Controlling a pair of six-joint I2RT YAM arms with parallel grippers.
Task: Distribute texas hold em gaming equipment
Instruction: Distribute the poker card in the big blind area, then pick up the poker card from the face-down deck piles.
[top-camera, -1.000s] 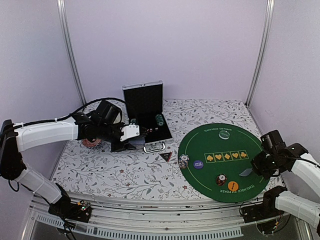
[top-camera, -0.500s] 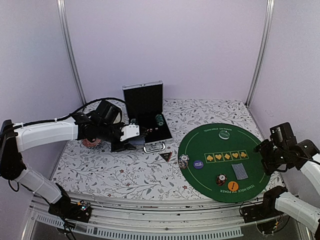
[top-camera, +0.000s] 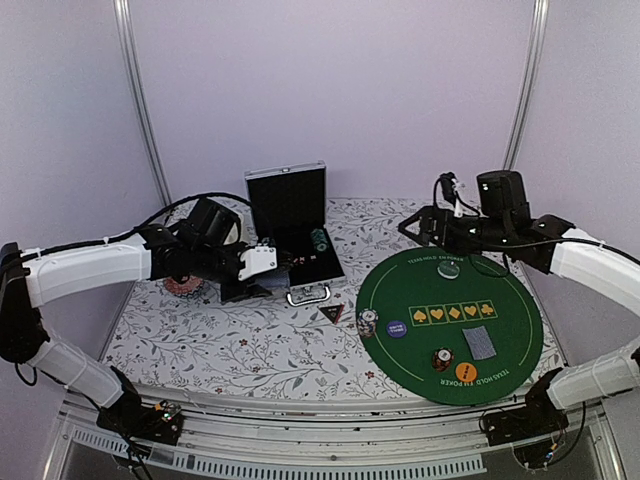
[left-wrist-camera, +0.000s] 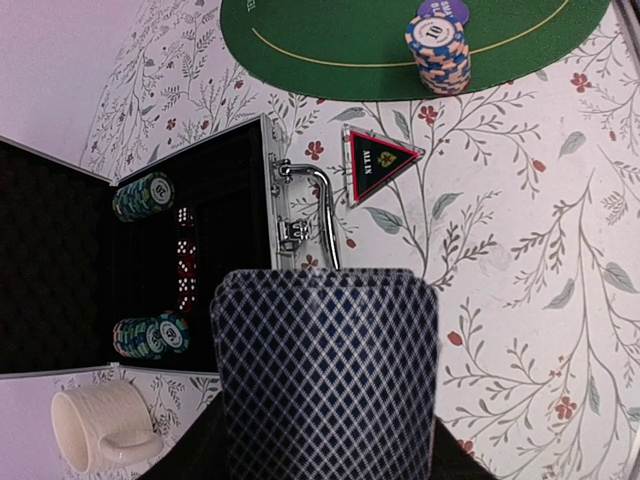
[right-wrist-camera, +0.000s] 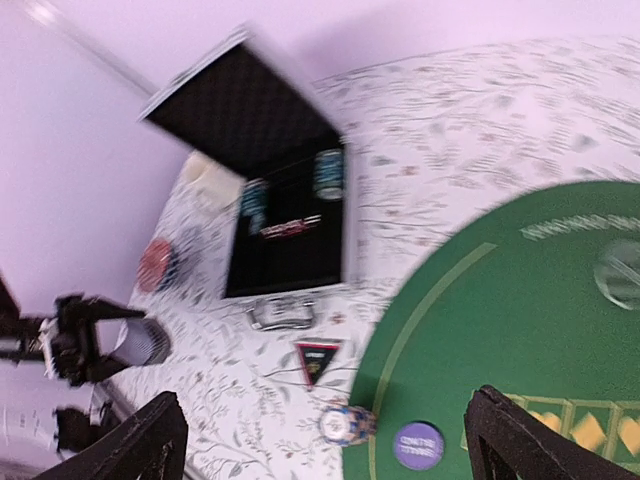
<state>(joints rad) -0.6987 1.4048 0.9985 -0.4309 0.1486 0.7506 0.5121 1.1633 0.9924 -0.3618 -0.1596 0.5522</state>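
Cards with blue diamond backs form the card deck (left-wrist-camera: 325, 370), which is clamped between the jaws of the left gripper (left-wrist-camera: 325, 452). Its dark fingers (left-wrist-camera: 195, 455) show at the deck's lower corners. In the top view this gripper hangs over the floral bench (top-camera: 230, 350), just in front of the open metal case (top-camera: 295, 225). Inside the case are stacks of green chips (left-wrist-camera: 143, 196) and a row of red dice (left-wrist-camera: 185, 270), and a cream mug (left-wrist-camera: 100, 428) sits beside it.

The right gripper (top-camera: 425, 228) is held above the far edge of the round green mat (top-camera: 400, 295). Its jaws stand wide apart with nothing between them, well apart from every piece. Its own wrist view is blurred.

On the mat a single card (top-camera: 480, 343) lies face down towards the near right. A chip stack (top-camera: 442, 357) and the orange button (top-camera: 465, 372) are just beside it on the left. The purple button (top-camera: 397, 327) and a second chip stack (top-camera: 367, 322) sit at the mat's left edge. The triangular marker (top-camera: 333, 313) lies on the bench just off that edge.
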